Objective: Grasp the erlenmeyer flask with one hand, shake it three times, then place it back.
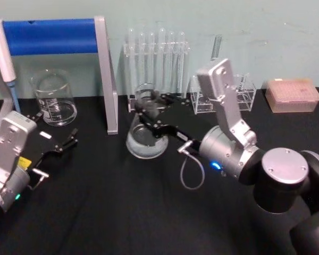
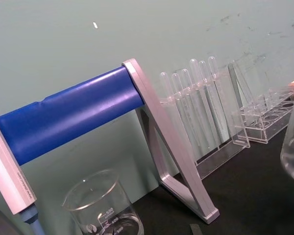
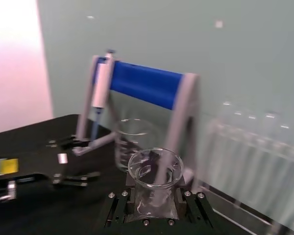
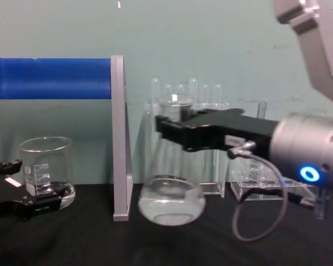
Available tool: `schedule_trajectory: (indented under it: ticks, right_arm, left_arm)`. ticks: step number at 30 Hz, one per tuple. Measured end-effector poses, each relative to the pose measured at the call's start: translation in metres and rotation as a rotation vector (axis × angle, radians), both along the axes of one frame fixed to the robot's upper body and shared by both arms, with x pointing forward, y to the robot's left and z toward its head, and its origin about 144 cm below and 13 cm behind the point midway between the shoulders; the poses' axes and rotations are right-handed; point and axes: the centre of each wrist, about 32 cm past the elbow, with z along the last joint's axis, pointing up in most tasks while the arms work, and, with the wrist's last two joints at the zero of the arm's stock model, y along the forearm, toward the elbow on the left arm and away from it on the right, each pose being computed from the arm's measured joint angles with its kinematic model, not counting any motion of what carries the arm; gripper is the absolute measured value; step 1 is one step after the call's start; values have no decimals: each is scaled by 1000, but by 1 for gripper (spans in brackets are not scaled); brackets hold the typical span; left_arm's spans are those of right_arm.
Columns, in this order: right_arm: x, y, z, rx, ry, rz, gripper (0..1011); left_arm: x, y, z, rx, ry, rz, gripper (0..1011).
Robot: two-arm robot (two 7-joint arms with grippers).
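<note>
Chest view: over the bench (image 4: 89, 244) the right gripper (image 4: 169, 130) has its fingers clenched on the erlenmeyer flask (image 4: 172, 205) neck, body hanging below them, so the grasp looks done, replacing remains; left gripper (image 1: 56, 156) idles well aside, fingers spread.

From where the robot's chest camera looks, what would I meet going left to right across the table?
Beaker → grey post → flask, gripped at its neck by the right hand → small clear rack.
</note>
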Motion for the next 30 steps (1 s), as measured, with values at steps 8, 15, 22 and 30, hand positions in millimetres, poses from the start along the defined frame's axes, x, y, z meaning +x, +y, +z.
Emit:
schedule_trajectory:
  ticks: [8, 15, 22, 30]
  right_arm:
    - [3, 7, -1, 3, 0, 54, 449]
    - [-1, -2, 0, 16, -14, -19, 449]
    - [-11, -24, 1, 13, -15, -173, 449]
    - [-31, -56, 2, 5, -12, -401, 449]
  left_arm:
    - [0, 0, 0, 0, 0, 0, 1001]
    - [0, 0, 0, 0, 0, 0, 1001]
    - [0, 0, 0, 0, 0, 0, 1001]
    - [0, 0, 0, 0, 0, 0, 1001]
